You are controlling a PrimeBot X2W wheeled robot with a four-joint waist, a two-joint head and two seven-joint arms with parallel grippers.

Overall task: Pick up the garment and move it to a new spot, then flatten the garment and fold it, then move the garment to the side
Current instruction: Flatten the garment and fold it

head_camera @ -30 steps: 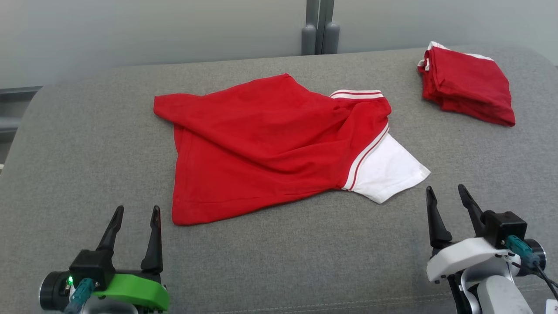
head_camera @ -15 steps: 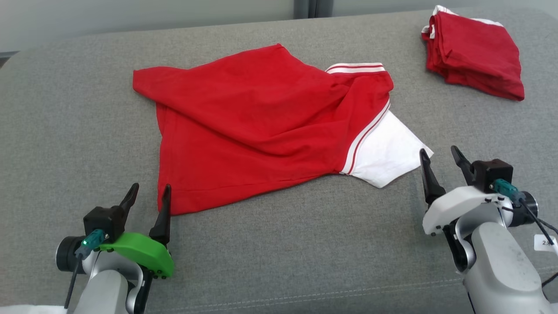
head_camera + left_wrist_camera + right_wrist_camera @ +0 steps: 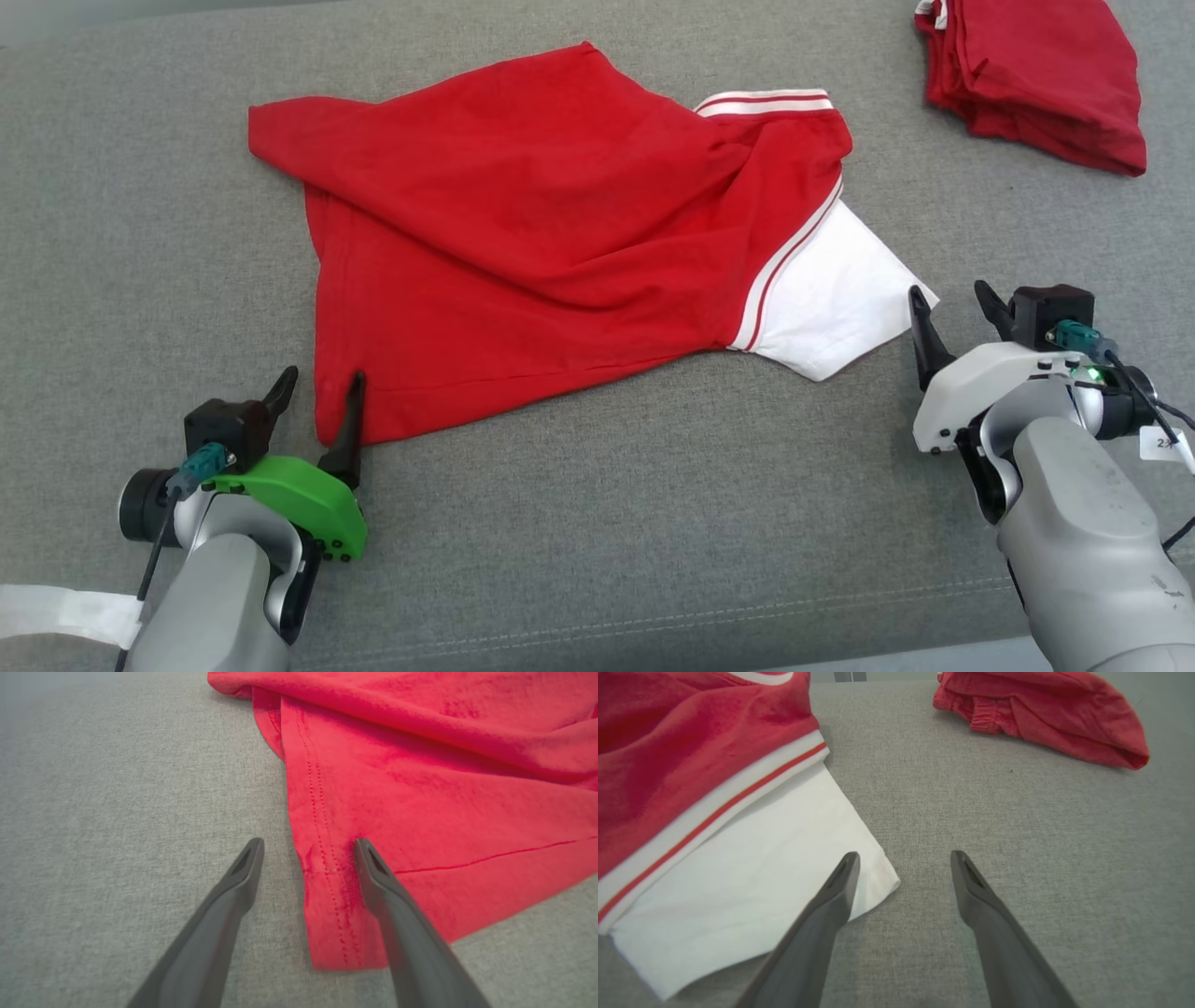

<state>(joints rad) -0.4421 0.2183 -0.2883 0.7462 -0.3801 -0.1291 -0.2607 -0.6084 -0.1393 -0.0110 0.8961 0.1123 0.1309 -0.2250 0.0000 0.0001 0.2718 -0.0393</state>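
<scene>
Garment: middle of grey cushion, long axis left to right, white sleeve toward right edge.
Left wrist view: left tool spread, empty, straddling stitched hem corner.
Right wrist view: right tool spread, empty, at sleeve tip.

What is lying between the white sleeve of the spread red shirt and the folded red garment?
Nothing: only bare grey cushion separates the white sleeve from the folded red garment, as the right wrist view shows.

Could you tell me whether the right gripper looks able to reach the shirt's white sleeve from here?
Probably yes: the right gripper is open, a corner of the white sleeve lies just ahead between its fingers, and nothing blocks the way.
</scene>
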